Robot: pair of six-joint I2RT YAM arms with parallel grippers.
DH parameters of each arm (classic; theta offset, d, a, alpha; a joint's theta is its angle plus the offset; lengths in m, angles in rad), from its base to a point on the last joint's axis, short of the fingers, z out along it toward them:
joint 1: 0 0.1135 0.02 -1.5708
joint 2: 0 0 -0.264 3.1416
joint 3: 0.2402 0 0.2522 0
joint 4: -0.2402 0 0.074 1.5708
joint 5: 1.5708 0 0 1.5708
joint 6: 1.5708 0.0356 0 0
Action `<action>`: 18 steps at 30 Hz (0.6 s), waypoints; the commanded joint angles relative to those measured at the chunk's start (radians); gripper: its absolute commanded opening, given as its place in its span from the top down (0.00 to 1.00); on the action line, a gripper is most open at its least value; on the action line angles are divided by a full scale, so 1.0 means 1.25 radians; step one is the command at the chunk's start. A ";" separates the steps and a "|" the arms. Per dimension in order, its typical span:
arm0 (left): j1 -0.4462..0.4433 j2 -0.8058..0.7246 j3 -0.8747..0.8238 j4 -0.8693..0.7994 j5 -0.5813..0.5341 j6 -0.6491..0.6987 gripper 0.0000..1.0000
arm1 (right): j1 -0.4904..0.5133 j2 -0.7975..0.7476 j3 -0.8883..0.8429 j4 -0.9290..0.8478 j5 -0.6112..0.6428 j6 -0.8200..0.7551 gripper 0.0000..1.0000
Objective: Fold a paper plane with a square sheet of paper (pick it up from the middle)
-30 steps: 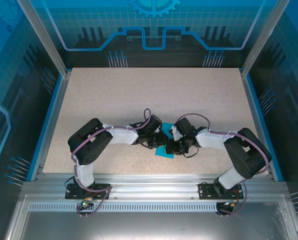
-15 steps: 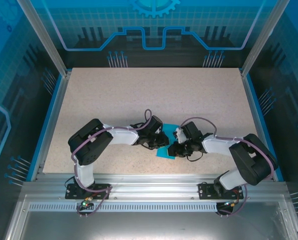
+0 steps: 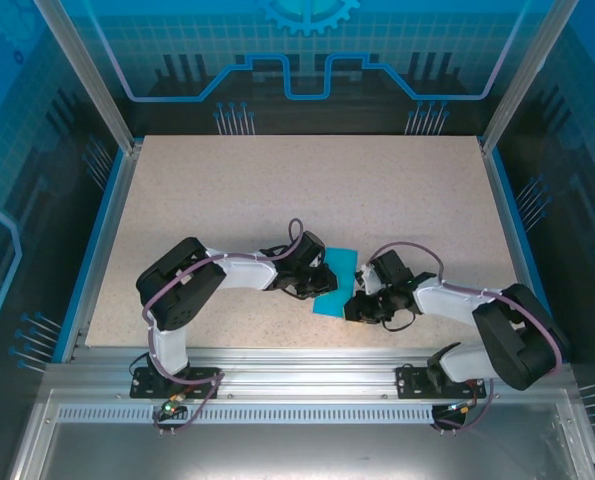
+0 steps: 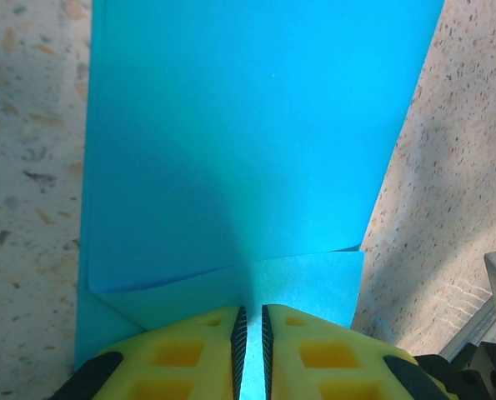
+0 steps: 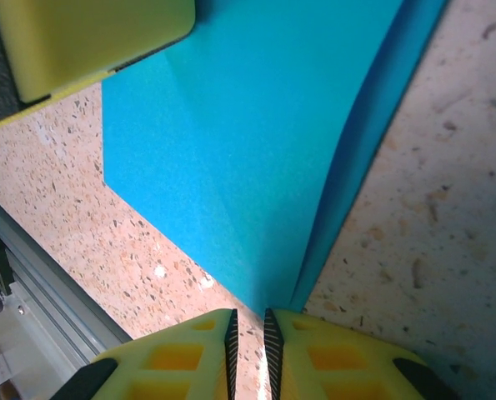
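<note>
The square sheet of paper point(image 3: 335, 286) lies teal-blue on the table between both arms, partly folded over itself. In the left wrist view the paper point(image 4: 248, 125) spreads ahead, and a lighter flap runs into my left gripper point(image 4: 250, 315), which is slightly open at its edge. In the top view the left gripper point(image 3: 321, 282) sits at the sheet's left side. My right gripper point(image 3: 354, 306) is at the sheet's near right corner. In the right wrist view its jaws point(image 5: 248, 321) stand slightly open with bare table between them, and the paper point(image 5: 256, 142) ends in a corner at their tips.
The speckled beige table point(image 3: 277, 190) stretches behind the arms. A metal rail point(image 3: 307, 358) runs along the near edge, close behind the right gripper. A yellow left finger point(image 5: 89, 42) shows in the top left of the right wrist view.
My right gripper has drawn back to the right and toward the near edge, uncovering more of the sheet. The left gripper has stayed put on the paper.
</note>
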State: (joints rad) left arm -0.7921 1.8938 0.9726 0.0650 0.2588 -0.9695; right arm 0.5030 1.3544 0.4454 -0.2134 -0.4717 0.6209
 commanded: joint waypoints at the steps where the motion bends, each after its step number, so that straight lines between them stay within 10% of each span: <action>1: 0.005 0.028 -0.011 -0.056 -0.049 0.010 0.81 | -0.009 -0.029 -0.020 -0.135 0.033 -0.010 0.81; 18: 0.005 0.020 0.012 -0.059 -0.033 0.015 0.81 | 0.038 0.080 0.143 0.039 0.001 0.064 0.91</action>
State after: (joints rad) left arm -0.7921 1.8938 0.9791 0.0574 0.2592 -0.9668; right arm 0.5232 1.4139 0.5999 -0.2302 -0.4561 0.6605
